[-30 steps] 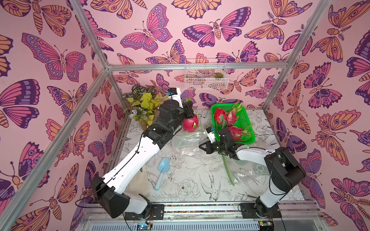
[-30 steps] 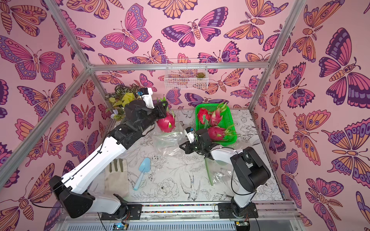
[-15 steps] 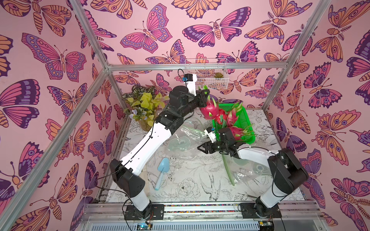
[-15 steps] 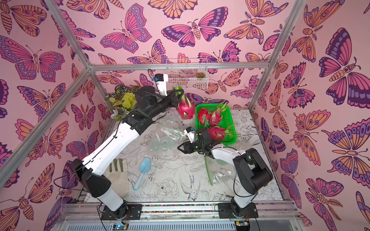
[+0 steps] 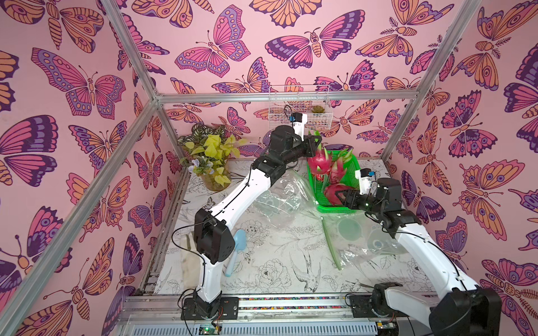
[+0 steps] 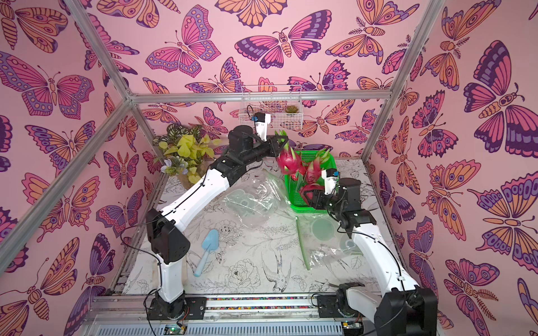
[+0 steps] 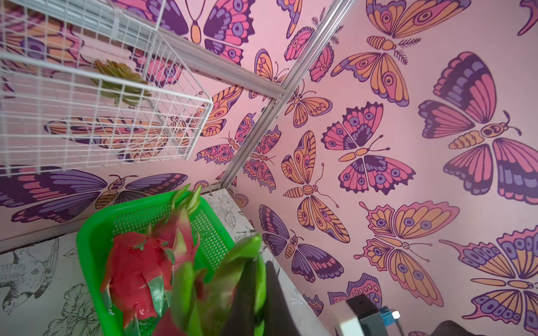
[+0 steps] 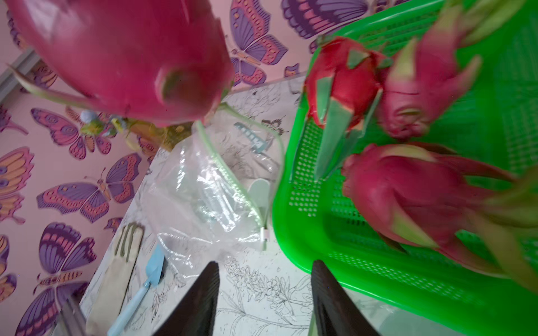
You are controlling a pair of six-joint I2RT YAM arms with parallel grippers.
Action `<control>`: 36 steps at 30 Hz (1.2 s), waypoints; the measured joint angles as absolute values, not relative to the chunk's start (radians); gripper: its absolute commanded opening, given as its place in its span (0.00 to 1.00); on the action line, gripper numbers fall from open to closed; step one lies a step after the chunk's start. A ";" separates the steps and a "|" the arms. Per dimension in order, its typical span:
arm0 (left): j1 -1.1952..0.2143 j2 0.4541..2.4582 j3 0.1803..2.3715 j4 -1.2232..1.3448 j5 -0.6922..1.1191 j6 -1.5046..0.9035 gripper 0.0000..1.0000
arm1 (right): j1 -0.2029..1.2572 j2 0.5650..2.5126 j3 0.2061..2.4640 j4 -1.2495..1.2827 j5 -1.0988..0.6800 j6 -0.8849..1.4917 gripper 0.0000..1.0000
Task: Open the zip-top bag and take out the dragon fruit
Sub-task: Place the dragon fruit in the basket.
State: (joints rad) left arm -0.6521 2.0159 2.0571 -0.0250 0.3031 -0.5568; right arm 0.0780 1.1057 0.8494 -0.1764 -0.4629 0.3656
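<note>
My left gripper (image 5: pixel 316 143) (image 6: pixel 280 142) is shut on the green leafy end of a magenta dragon fruit (image 5: pixel 318 163) (image 6: pixel 286 161), which hangs over the back left corner of the green basket (image 5: pixel 334 208) (image 6: pixel 302 208). In the left wrist view the gripper (image 7: pixel 262 266) pinches a green leaf. Three more dragon fruit (image 8: pixel 340 84) (image 8: pixel 419 96) (image 8: pixel 407 197) lie in the basket (image 8: pixel 302 241). The clear zip-top bag (image 5: pixel 279 197) (image 6: pixel 253 197) (image 8: pixel 203 189) lies slack and open left of the basket. My right gripper (image 5: pixel 339 198) (image 6: pixel 309 198) (image 8: pixel 265 264) is open and holds nothing at the basket's front rim.
A second clear bag with a green zip strip (image 5: pixel 330 244) lies under my right arm. A blue scoop (image 5: pixel 237 244) and a beige glove (image 5: pixel 186 253) lie front left. A potted plant (image 5: pixel 212 157) stands back left, and a white wire basket (image 5: pixel 300 113) hangs on the back wall.
My left arm lifted the dragon fruit out of the bag and carried it right, over the basket. My right gripper let go of the bag, opened and drew back to the basket's front.
</note>
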 measured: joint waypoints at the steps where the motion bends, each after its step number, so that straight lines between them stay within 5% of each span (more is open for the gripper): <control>1: -0.657 2.038 2.067 -0.024 0.308 -0.559 0.00 | 0.057 1.090 0.842 -0.190 -0.450 0.375 0.54; 11: -0.723 2.180 2.085 -0.024 0.365 -0.565 0.00 | -0.072 1.052 0.835 -0.226 -0.400 0.460 0.55; 34: -0.749 2.421 2.167 -0.151 0.459 -0.382 0.00 | -0.109 1.113 0.858 -0.236 -0.405 0.490 0.57; 36: -0.749 2.442 2.191 -0.150 0.459 -0.381 0.11 | -0.109 1.119 0.858 -0.236 -0.406 0.491 0.57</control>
State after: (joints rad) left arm -0.7490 2.4424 2.1906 -0.1505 0.4587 -0.3813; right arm -0.1089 1.1191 0.8581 -0.2356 -0.4057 0.4908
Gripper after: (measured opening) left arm 0.060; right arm 0.570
